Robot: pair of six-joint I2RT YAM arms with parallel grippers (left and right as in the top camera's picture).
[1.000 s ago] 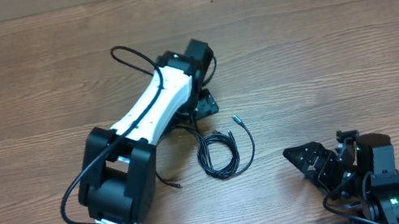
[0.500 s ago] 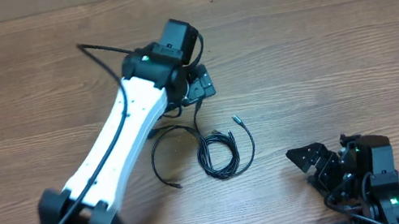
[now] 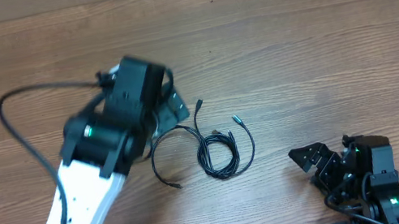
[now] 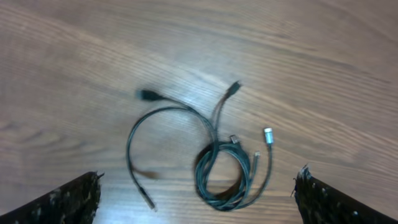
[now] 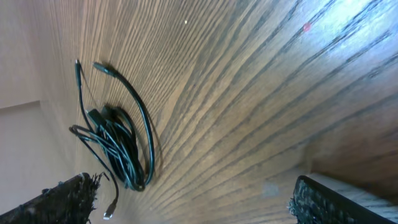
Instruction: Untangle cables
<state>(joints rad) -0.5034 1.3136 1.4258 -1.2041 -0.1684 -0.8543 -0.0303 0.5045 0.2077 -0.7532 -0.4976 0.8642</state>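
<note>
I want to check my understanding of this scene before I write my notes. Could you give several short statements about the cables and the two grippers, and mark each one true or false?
1. The cables lie on the wooden table, and no gripper holds them. True.
2. The left gripper is shut on a cable. False: its jaws are open and it holds nothing.
3. One cable makes a wide loop beside a tighter coiled bundle. True.
4. The right gripper hangs directly over the cables. False: it is near the table's front right, well apart from them.
5. The right gripper is open. True.
</note>
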